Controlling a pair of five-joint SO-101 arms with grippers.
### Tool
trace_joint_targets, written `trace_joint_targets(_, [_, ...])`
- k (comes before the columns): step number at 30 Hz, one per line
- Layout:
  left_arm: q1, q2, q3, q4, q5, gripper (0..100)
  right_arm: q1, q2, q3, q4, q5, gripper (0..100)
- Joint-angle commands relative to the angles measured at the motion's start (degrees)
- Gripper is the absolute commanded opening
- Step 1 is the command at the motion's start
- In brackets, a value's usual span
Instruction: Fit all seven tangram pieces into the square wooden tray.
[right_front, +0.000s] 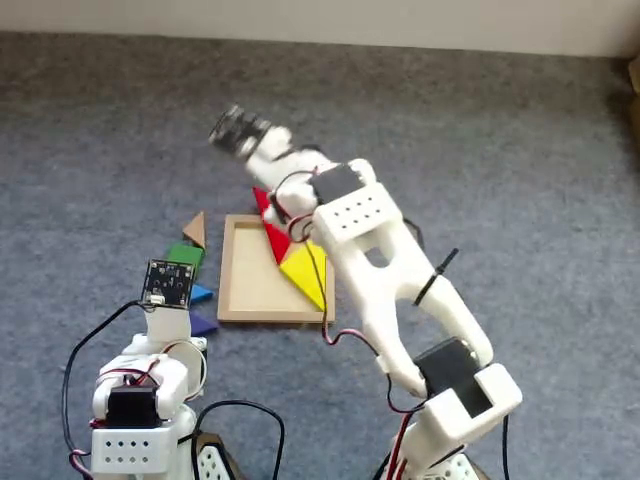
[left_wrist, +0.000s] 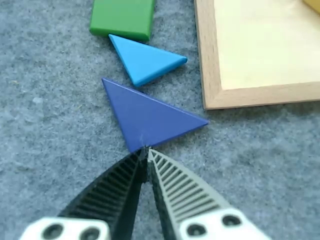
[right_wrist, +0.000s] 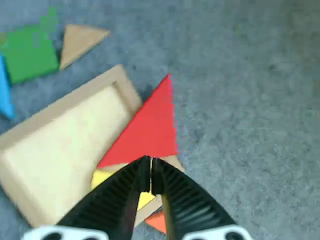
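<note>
The right pincer (right_wrist: 150, 161) is closed on nothing and hangs above the red triangle (right_wrist: 145, 125). This piece is not seated. In the right wrist view it lies across the upper right corner of the wooden tray (right_wrist: 75, 97), one part over the rim and one point out on the grey tabletop (right_front: 500, 150). The yellow triangle (right_front: 305, 272) lies at the right side of the tray.

The step in hand is probably to bring the red triangle fully inside. To do it well, the pincer should come down at the outer edge of the piece and push it gently toward the tray's inside until it drops flat. A hard push may move the yellow triangle or the tray itself.

The left pincer (left_wrist: 145, 151) is also closed, and its tips touch the lower corner of the dark blue triangle (left_wrist: 147, 117). Above this, the light blue triangle (left_wrist: 145, 62) and the green piece (left_wrist: 122, 17) wait outside the tray.
</note>
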Motion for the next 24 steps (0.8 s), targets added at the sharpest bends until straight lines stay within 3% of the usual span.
trace_joint_targets(1, [-0.84,-1.45,1.10,0.18,0.35,1,4.00,2.95,-0.48,-9.36,-9.32,0.8])
trace_joint_targets(5, [-0.84,-1.45,1.10,0.18,0.35,1,4.26,9.10,-0.48,-12.35,-13.89,1.2])
trace_joint_targets(16, [-0.84,-1.45,1.10,0.18,0.35,1,4.44,16.31,-0.57,-12.09,-13.80,1.2])
trace_joint_targets(24, [-0.84,-1.45,1.10,0.18,0.35,1,4.18,16.22,-2.86,-0.04,-13.71,1.2])
